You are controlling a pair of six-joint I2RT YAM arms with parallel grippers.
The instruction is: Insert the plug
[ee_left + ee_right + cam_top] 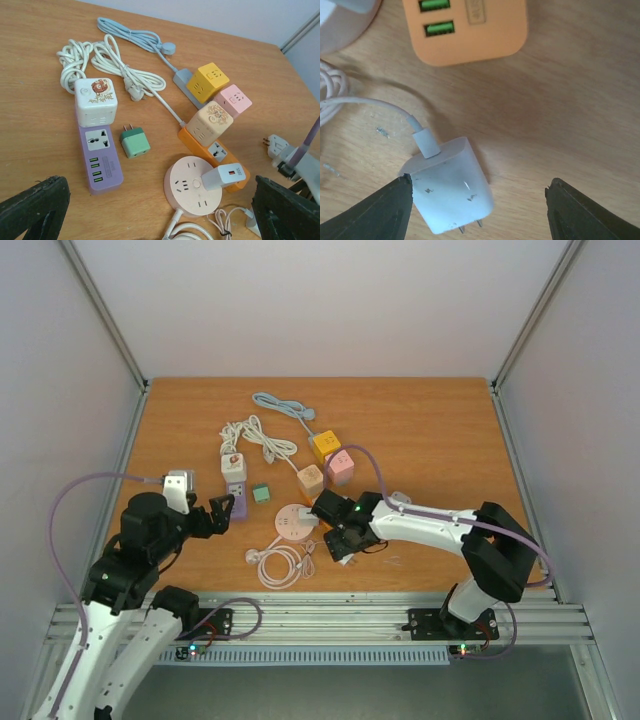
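Top: left claw [222, 512] hangs over the bench's [430, 430] left half beside the purple strip [238, 504]; right claw [338, 540] is low by the middle of the near edge, just right of the round pink strip [293, 522]. Left wrist: left claw spread wide, nothing pinched, purple strip and green adapter [135, 142] ahead. Right wrist: right claw spread around the white plug [452, 192], which lies flat on the bench, prongs toward the camera, one side just beside a finger [370, 212], orange strip [470, 30] near its cable end.
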